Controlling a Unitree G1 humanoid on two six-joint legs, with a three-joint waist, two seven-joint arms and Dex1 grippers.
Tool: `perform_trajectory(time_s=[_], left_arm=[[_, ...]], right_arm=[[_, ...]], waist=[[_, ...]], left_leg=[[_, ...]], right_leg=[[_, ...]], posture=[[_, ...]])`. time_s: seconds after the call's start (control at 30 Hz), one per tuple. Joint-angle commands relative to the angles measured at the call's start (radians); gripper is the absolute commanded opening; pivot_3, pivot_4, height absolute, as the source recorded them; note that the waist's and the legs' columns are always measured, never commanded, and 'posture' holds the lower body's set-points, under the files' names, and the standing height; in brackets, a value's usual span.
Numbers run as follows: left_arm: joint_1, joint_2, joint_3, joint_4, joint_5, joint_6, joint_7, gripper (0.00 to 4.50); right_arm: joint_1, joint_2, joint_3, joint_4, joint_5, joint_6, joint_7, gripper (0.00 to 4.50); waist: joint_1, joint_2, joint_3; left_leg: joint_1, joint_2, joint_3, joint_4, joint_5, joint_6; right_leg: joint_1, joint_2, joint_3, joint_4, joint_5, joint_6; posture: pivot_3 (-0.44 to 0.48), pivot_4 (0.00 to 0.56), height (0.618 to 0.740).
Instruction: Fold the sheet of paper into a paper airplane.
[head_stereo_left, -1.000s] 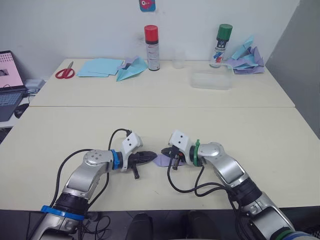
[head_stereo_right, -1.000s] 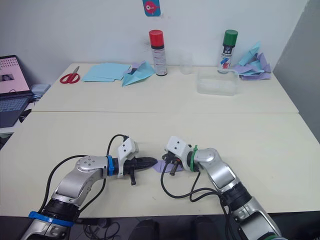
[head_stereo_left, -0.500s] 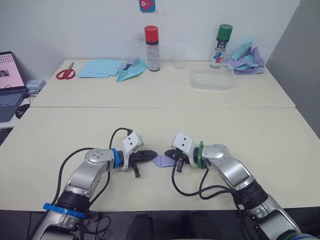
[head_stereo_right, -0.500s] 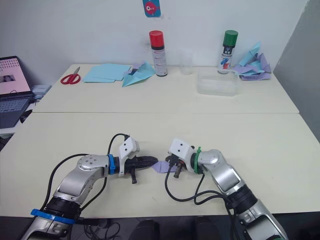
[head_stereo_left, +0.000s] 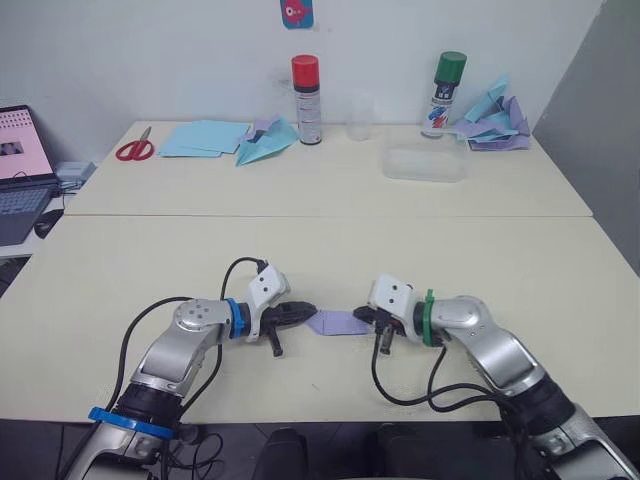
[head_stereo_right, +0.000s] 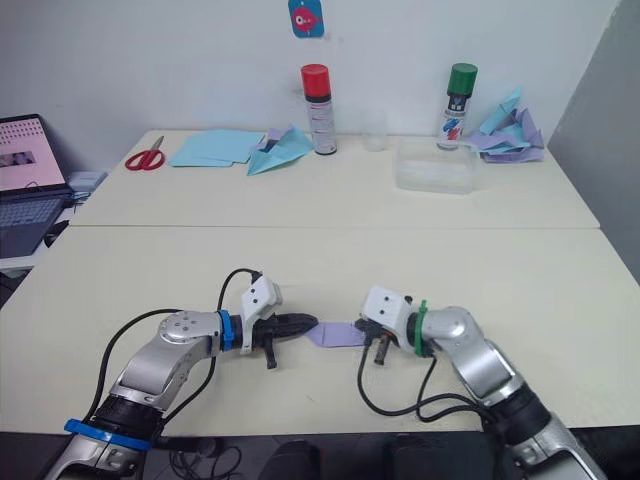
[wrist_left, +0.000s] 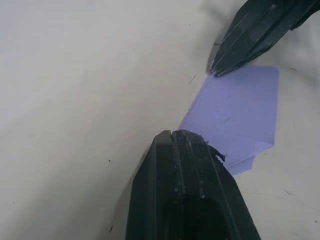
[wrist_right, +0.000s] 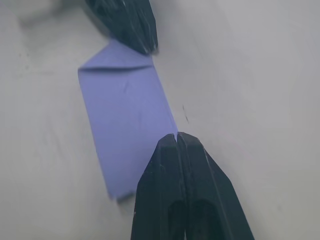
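Two cream tables (head_stereo_left: 330, 190) are set edge to edge, and an open laptop (head_stereo_left: 18, 170) is seen beyond the far table's left end. On the far table a stack of pale blue sheets (head_stereo_left: 200, 137) is laid beside red-handled scissors (head_stereo_left: 132, 149), with a pale blue paper plane (head_stereo_left: 262, 143) resting at the stack's right edge. A heap of blue and purple paper planes (head_stereo_left: 492, 118) is piled at the far right corner. A clear, shallow plastic box (head_stereo_left: 423, 163) is placed right of centre; whether anything is inside cannot be told. Behind it stand a red-capped spray can (head_stereo_left: 305, 85), a green-capped spray can (head_stereo_left: 447, 79) and, between them, a clear cup (head_stereo_left: 359, 116) whose contents cannot be made out. On the near table the lavender sheet of paper (head_stereo_left: 338, 322), folded narrow with one pointed end, lies between the two grippers. The left gripper (head_stereo_left: 308, 310) is closed on the pointed end, its fingers pressed together. The right gripper (head_stereo_left: 362, 315) is sliding along the long fold toward the blunt end, holding nothing, its fingers likewise pressed together over the paper's edge.
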Motion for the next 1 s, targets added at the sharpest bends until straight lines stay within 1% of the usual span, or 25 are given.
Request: perform_trajectory(time_s=[0.03,0.17,0.27,0.43,0.53,0.67,0.8,0.9,1.0], left_arm=[[0.033,0.004,-0.030,0.041,0.054,0.018,0.020,0.00],[0.035,0.006,-0.031,0.041,0.054,0.015,0.019,0.00],[0.033,0.007,-0.031,0.043,0.054,0.012,0.018,0.00],[0.034,0.007,-0.036,0.042,0.057,0.009,0.014,0.00],[0.032,0.007,-0.033,0.041,0.058,0.010,0.015,0.00],[0.035,0.010,-0.024,0.029,0.054,0.011,0.016,0.00],[0.034,-0.005,0.010,-0.002,0.025,0.008,0.034,0.00],[0.032,-0.038,0.038,-0.062,-0.031,0.028,0.036,0.00],[0.050,-0.072,0.043,-0.173,-0.086,0.073,0.035,0.00]], right_arm=[[0.049,-0.065,-0.024,0.057,-0.021,0.037,0.001,0.01],[0.046,-0.056,-0.107,0.009,0.044,0.005,-0.013,0.01],[0.033,0.031,-0.190,-0.024,0.149,-0.017,-0.039,0.01],[0.004,0.092,-0.111,-0.022,0.127,-0.032,-0.022,0.01],[0.004,0.108,-0.035,0.009,0.090,-0.034,-0.011,0.01],[0.003,0.079,0.031,0.041,0.052,-0.037,0.017,0.01],[-0.002,0.048,0.062,0.071,0.019,-0.047,0.033,0.01],[-0.005,0.043,0.067,0.086,0.013,-0.058,0.036,0.01],[-0.015,0.047,0.064,0.105,0.013,-0.063,0.036,0.01]], waist=[[0.001,0.000,0.000],[0.001,0.000,0.000],[0.001,-0.001,0.002],[0.001,0.001,0.004],[0.001,0.001,0.004],[0.001,0.001,0.004],[0.001,0.001,0.004],[0.001,0.000,0.004],[0.000,-0.002,0.006]], left_leg=[[0.001,0.000,0.000,0.000,0.000,0.000],[0.001,0.000,0.000,0.000,0.000,0.000],[0.000,0.000,0.000,0.000,0.000,0.000],[0.000,0.001,-0.002,-0.001,0.000,0.000],[-0.001,0.001,-0.002,-0.002,0.000,0.000],[-0.002,0.000,0.000,-0.002,0.000,0.000],[-0.002,0.000,0.000,-0.002,0.000,0.000],[-0.002,0.001,-0.001,-0.002,0.000,0.000],[-0.003,0.001,-0.001,-0.002,0.000,0.000]], right_leg=[[0.001,0.000,0.000,0.000,0.000,0.000],[0.002,-0.001,0.000,-0.002,-0.001,-0.002],[0.002,-0.001,0.000,-0.002,-0.001,-0.002],[0.001,-0.001,-0.002,-0.001,0.001,0.001],[0.000,0.000,-0.002,-0.002,0.001,0.001],[-0.001,-0.001,-0.001,-0.002,0.001,0.002],[-0.001,-0.001,-0.001,-0.002,0.001,0.001],[-0.001,-0.001,-0.001,-0.002,0.001,0.001],[-0.003,-0.001,-0.001,-0.002,0.001,0.002]], posture=[[0.000,0.150,0.740],[0.000,0.150,0.740],[0.000,0.150,0.740],[0.000,0.150,0.740],[0.000,0.150,0.740],[0.000,0.150,0.740],[0.000,0.150,0.740],[0.000,0.150,0.740],[0.000,0.150,0.740]])
